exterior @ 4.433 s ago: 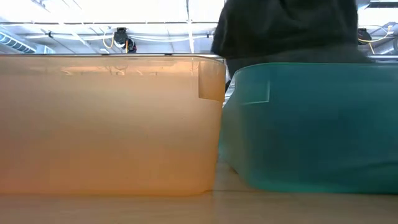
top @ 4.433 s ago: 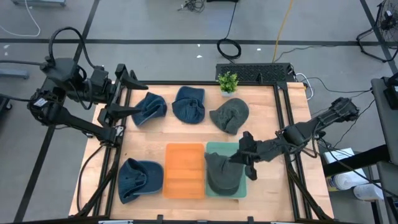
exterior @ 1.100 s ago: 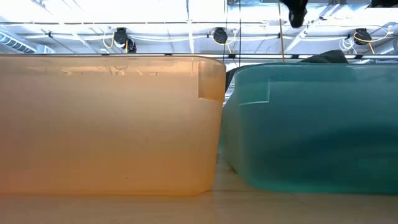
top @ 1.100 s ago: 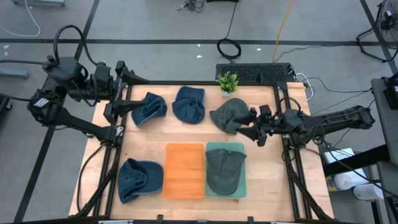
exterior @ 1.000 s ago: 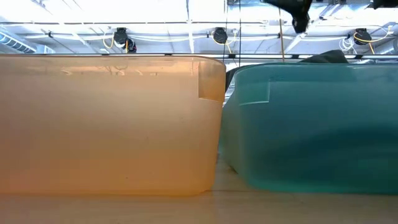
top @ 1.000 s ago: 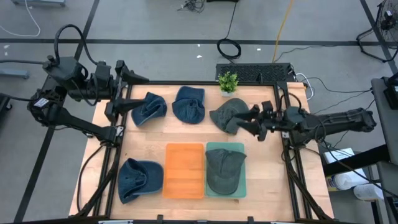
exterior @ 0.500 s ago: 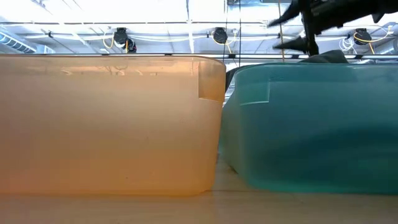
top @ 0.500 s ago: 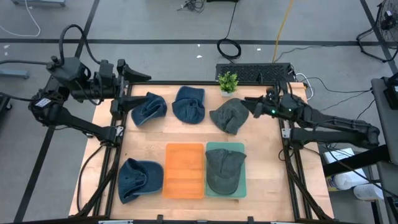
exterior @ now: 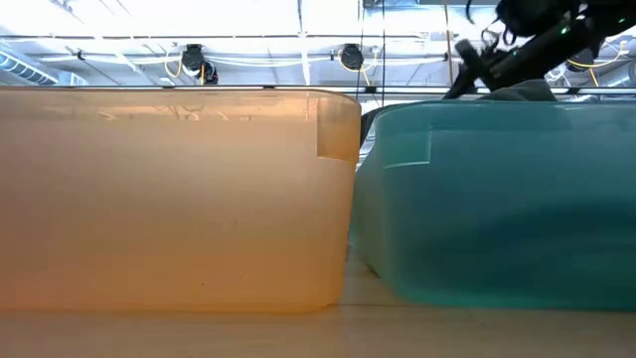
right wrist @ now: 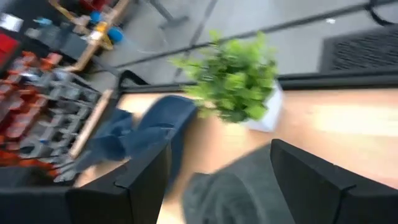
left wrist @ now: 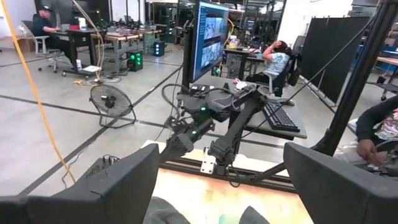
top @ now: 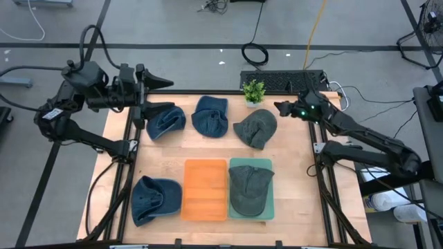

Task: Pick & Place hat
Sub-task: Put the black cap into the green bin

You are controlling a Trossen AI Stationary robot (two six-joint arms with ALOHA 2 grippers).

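Fingers spread and holding nothing, the right gripper (top: 282, 108) hangs over the far right corner of the desk (top: 166, 155), just beside the small potted plant (top: 254, 90) and near the grey-green hat (top: 255, 128) that lies loose below it on the bare wood. Its wrist view looks past both open fingers (right wrist: 127, 186) onto that plant and the grey fabric beneath. On the opposite side, the left gripper (top: 160, 93) is likewise open and empty, poised at the far left edge with its tips high above the nearest blue hat (top: 166, 121).

Outward from there: a second blue hat (top: 210, 115) sits at the middle of the far edge, a third (top: 155, 199) at the near left corner. Between them and the near edge stand two bins, the orange bin (top: 205, 189) empty, the teal bin (top: 267, 207) already holding one grey-green hat (top: 249, 190).

This looks like the reach-for-the-next-hat step. By colour, the loose grey-green hat probably belongs in the teal bin and the blue ones in the orange. Next, either gripper must descend onto its hat, pinch a fold of the soft cloth firmly enough not to drop it, then lift clear and carry it to the bins.
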